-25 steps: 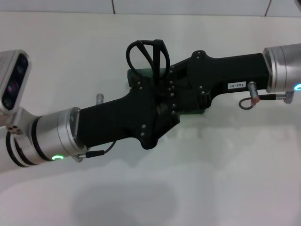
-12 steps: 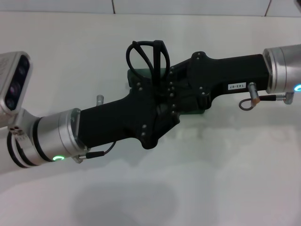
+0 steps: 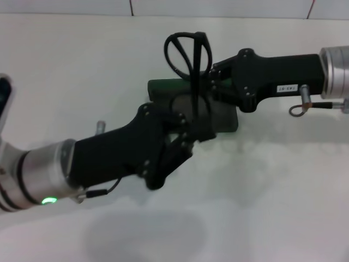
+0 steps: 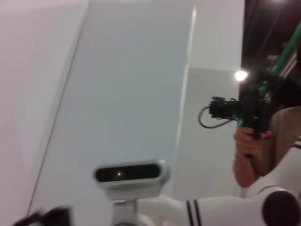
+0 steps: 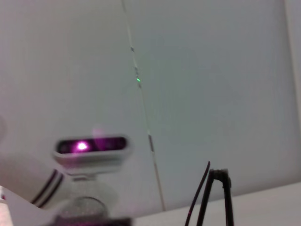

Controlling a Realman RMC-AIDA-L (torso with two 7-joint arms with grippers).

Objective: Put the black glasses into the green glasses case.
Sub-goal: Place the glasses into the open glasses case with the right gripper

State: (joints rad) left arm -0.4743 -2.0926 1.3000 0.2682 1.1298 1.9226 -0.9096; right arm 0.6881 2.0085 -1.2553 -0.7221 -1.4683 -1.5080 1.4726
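The black glasses (image 3: 196,54) stand upright above the far edge of the green glasses case (image 3: 163,87), which lies on the white table. My right gripper (image 3: 207,86) reaches in from the right and is shut on the glasses at their middle. The glasses' thin black arms (image 5: 226,197) also show in the right wrist view. My left gripper (image 3: 197,131) reaches in from the lower left and lies over the case's near side, covering its middle. I cannot tell whether the case is open.
The white table (image 3: 262,191) runs to a tiled wall at the back. The left wrist view points upward at my right arm's wrist camera and a person holding a camera (image 4: 249,122).
My right gripper has moved right and slightly away, taking the glasses with it. My left arm has drawn back toward the lower left, uncovering more of the case.
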